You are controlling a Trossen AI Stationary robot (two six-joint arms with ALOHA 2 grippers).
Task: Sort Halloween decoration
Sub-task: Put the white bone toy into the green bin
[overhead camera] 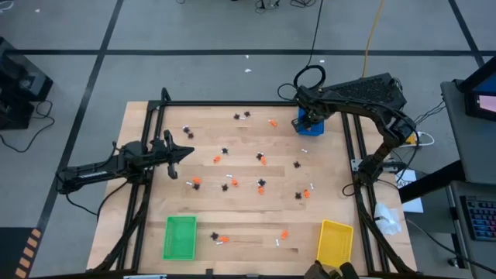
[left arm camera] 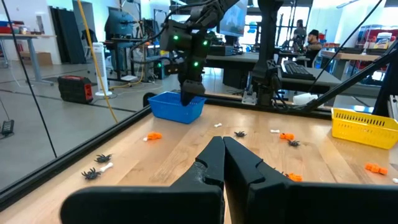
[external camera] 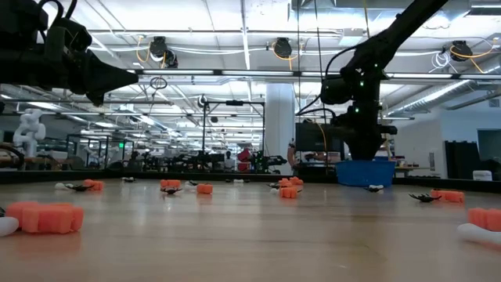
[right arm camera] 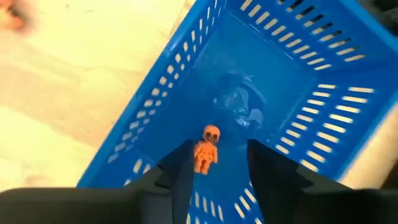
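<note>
On your left, the left gripper (overhead camera: 188,153) hovers above the wooden table (overhead camera: 155,201), its two dark fingers pressed together and holding nothing. Near the front edge sits a green tray (overhead camera: 180,237) of slotted plastic. Across the middle of the table the Halloween decoration (overhead camera: 232,167) lies scattered: small orange lumps (external camera: 48,218) that look blocky and rubbery, black spiders (left arm camera: 99,158) with thin splayed legs, and short white bone-like sticks (overhead camera: 279,243). You should expect each piece to be nearly weightless, stiff and smooth, so likely to skid or flick away under a finger; a pinch across the thickest part of the body, not the legs or ends, looks safest. Farther right, a yellow tray (overhead camera: 335,239) sits at the front edge. At the back right, the right gripper (right arm camera: 217,162) hangs just over a blue tray (right arm camera: 323,118) with ribbed, slotted walls and a glossy floor. Its fingers stand apart, and a tiny orange figure (right arm camera: 207,149) with a round skull-like head shows between them; you cannot tell whether it hangs free or already rests on the tray floor.
</note>
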